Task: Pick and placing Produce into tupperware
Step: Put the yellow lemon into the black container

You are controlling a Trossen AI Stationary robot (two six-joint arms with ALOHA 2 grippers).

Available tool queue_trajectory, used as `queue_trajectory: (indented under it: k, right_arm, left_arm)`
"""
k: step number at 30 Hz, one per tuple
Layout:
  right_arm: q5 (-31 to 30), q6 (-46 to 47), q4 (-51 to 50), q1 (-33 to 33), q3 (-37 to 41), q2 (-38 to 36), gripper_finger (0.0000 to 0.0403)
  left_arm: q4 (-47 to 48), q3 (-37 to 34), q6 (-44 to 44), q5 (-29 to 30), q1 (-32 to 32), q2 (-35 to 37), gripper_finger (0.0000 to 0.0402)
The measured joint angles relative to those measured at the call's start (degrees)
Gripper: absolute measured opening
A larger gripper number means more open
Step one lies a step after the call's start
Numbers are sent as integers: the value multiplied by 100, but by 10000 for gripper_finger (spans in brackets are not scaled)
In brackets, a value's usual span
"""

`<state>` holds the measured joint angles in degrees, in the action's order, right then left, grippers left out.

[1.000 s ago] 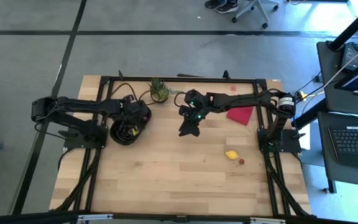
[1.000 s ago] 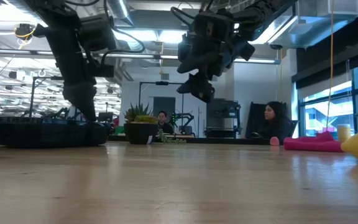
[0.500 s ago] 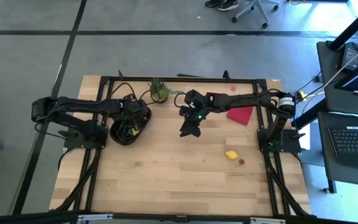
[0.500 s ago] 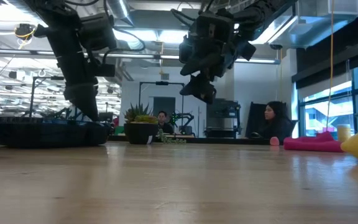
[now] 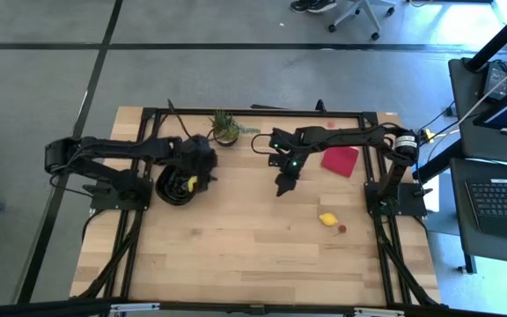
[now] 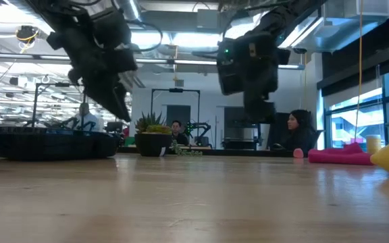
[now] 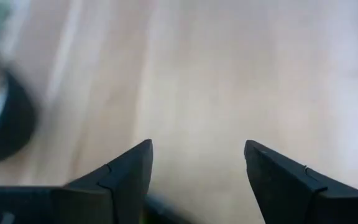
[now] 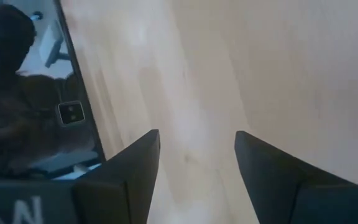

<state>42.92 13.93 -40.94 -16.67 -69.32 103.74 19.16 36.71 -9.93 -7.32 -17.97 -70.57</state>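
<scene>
One black tupperware [image 5: 176, 185] sat at the tabletop's [image 5: 236, 246] left, a yellow piece [image 5: 190, 182] inside. Two produce pieces remained outside — a lemon [image 5: 327, 218] and a red berry [image 5: 342, 229] near the right edge. Left pincer [image 7: 194, 180] hung over the tupperware's rim, right pincer [image 8: 194, 168] mid-tabletop; both gaped empty. One potted plant [image 5: 225, 130] and one red square [image 5: 340, 160] lay behind.

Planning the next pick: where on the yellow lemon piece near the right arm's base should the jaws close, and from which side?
Probably from straight above, closing across the short middle of the yellow lemon piece. It lies flat on the table, slightly elongated, with clear wood around it except the small red berry just beside it. The right gripper, open and empty, is nearest.
</scene>
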Motion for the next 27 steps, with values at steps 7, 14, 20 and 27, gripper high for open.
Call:
queue_trajectory:
  k: [7, 14, 20, 27]
  right_arm:
    - [-1930, 963, -1280, 350, 2, -890, 212]
    - [-3129, 2284, -1675, 1472, 0, -1939, 212]
    - [-3403, 3043, -1590, 2365, 0, -2104, 212]
    - [-3493, 2339, -1163, 2778, 4, -1935, 212]
  left_arm:
    - [-590, 0, -380, -879, -187, 0, 248]
    - [-816, 0, -420, -871, -157, 0, 249]
    - [-816, 2, -420, -845, -140, 0, 249]
    - [-818, 2, -420, -831, -138, 0, 249]
